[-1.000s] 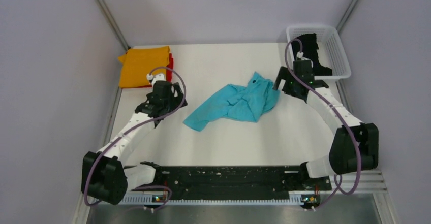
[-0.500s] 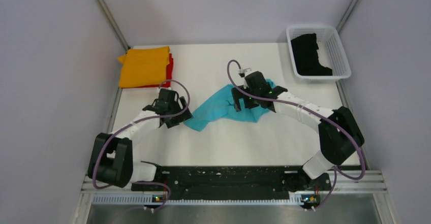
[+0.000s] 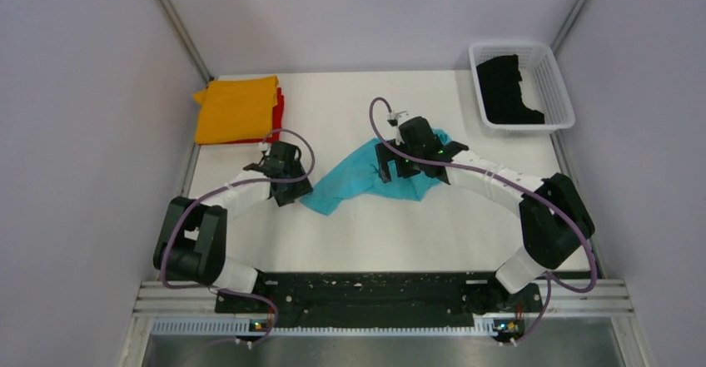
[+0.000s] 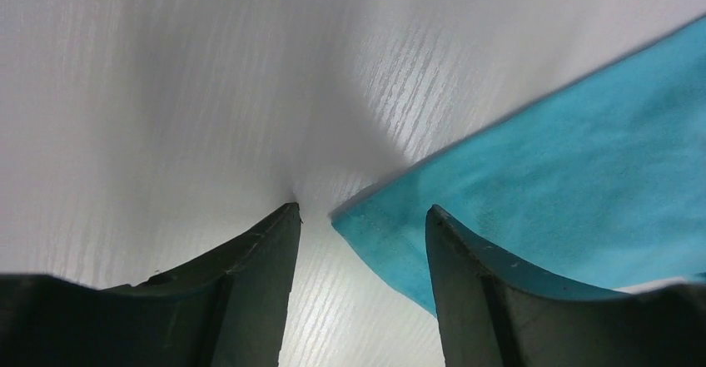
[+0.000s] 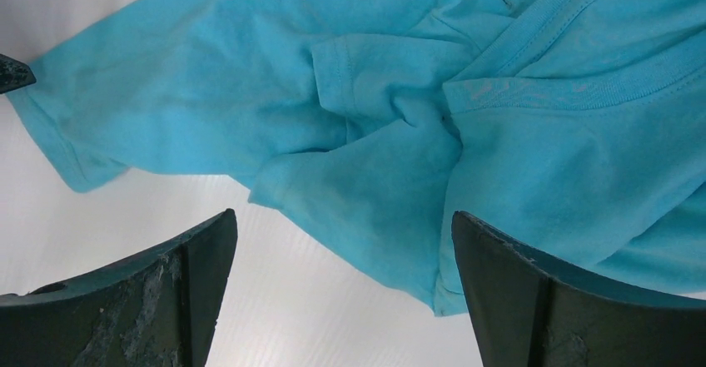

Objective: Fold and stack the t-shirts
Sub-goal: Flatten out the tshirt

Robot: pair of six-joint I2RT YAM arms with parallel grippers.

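Observation:
A crumpled turquoise t-shirt [image 3: 358, 180] lies mid-table. My left gripper [image 3: 298, 190] is low at its near-left corner. In the left wrist view that corner [image 4: 391, 234] pokes between the fingers of the left gripper [image 4: 362, 213], which stand apart with bare table showing between them. My right gripper [image 3: 388, 170] hovers wide open over the shirt's bunched middle; in its wrist view the cloth [image 5: 400, 92] spreads beyond the right gripper [image 5: 343, 217], with a hem edge between the fingers. A folded orange t-shirt [image 3: 237, 109] lies on a red one [image 3: 280, 105] at the back left. A black t-shirt [image 3: 509, 88] lies in the left part of the basket.
The white mesh basket [image 3: 566, 92] stands at the back right corner. Grey walls close the table on three sides. The black rail with both arm bases [image 3: 358, 288] runs along the near edge.
The right arm swung from the basket to above the turquoise shirt. The left arm moved right to the shirt's near-left corner, and its fingers have drawn closer together.

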